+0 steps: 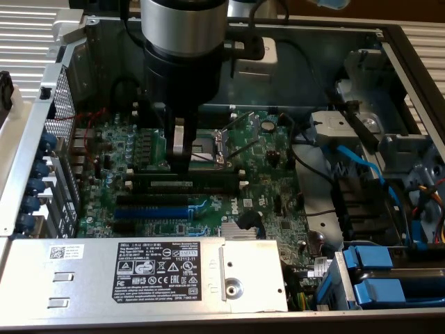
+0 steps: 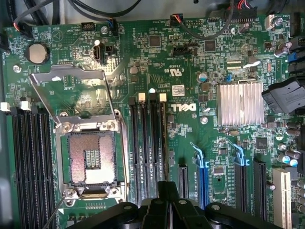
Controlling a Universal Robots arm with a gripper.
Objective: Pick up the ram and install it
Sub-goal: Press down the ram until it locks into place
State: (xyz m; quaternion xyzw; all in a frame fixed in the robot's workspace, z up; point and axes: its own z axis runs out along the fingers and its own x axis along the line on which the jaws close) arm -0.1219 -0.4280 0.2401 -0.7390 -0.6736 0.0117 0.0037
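Green, densely populated fibreglass makes up the motherboard (image 1: 261,184), which lies flat inside a grey sheet-metal computer case (image 1: 31,167). A black and silver cylindrical arm descends onto it and ends in the gripper (image 1: 180,163), whose brushed-metal tip is set right at the bank of long memory slots.

The ram (image 1: 201,182), a long, narrow, thin dark green stick with a small white label strip on its face, is seen directly under the gripper. It stands on edge, in line with the long black plastic slots (image 1: 149,198), and runs out to both sides of the tip. In the wrist view it is reduced to a thin brownish edge (image 2: 164,143) in the slot straight ahead of the gripper (image 2: 163,187), with a white end clip at the far end. Whether it is fully seated cannot be told, nor whether the gripper is clamped on it or released.

Just beyond the gripper, a square metal processor socket (image 1: 208,145) is shown with its hinged frame lifted and its gold pin field exposed (image 2: 91,157). On the near side of the ram, past the black slots, a glossy blue plastic slot (image 1: 149,212) is found, and further off a ribbed aluminium heatsink (image 2: 240,104). A grey steel power-supply box (image 1: 139,275) with a black printed label lies nearest the exterior camera.
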